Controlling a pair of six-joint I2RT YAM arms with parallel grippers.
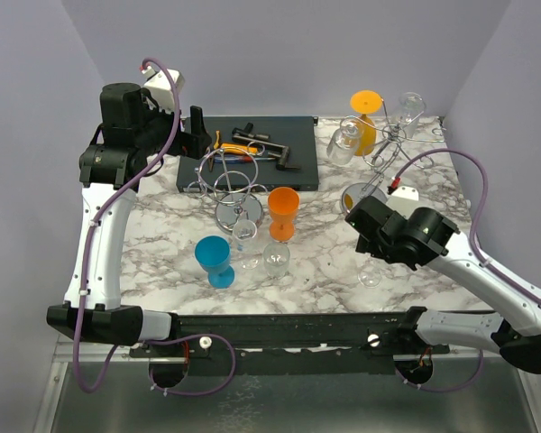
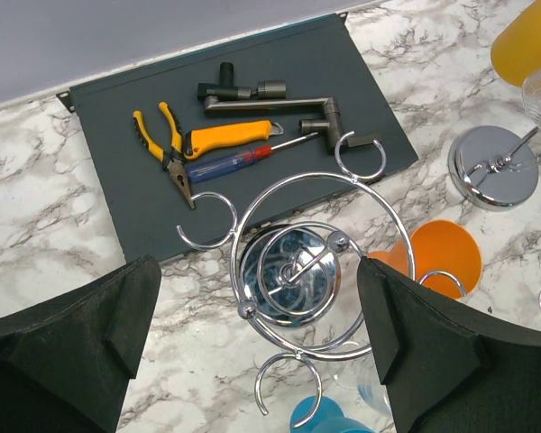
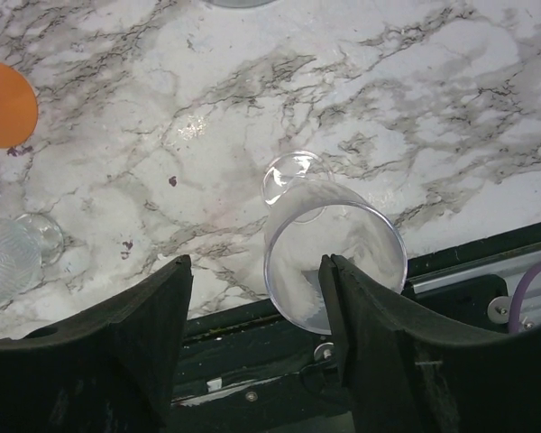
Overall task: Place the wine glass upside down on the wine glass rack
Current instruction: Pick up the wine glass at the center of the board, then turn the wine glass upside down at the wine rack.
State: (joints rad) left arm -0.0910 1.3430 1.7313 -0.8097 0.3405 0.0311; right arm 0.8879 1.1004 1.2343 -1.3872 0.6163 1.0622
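Early in the task, the clear wine glass (image 3: 298,234) appears to stand on the marble table (image 3: 388,90) near its front edge, between the parted, not yet gripping fingers of the right gripper (image 3: 257,262), while the left gripper (image 2: 257,271) hangs wide open above the rack (image 2: 298,271).

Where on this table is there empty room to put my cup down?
Bare marble lies between the white left arm and the blue plastic goblet, and between the orange plastic goblet and the right arm. Crowded around the chrome wire rack and clear glasses.
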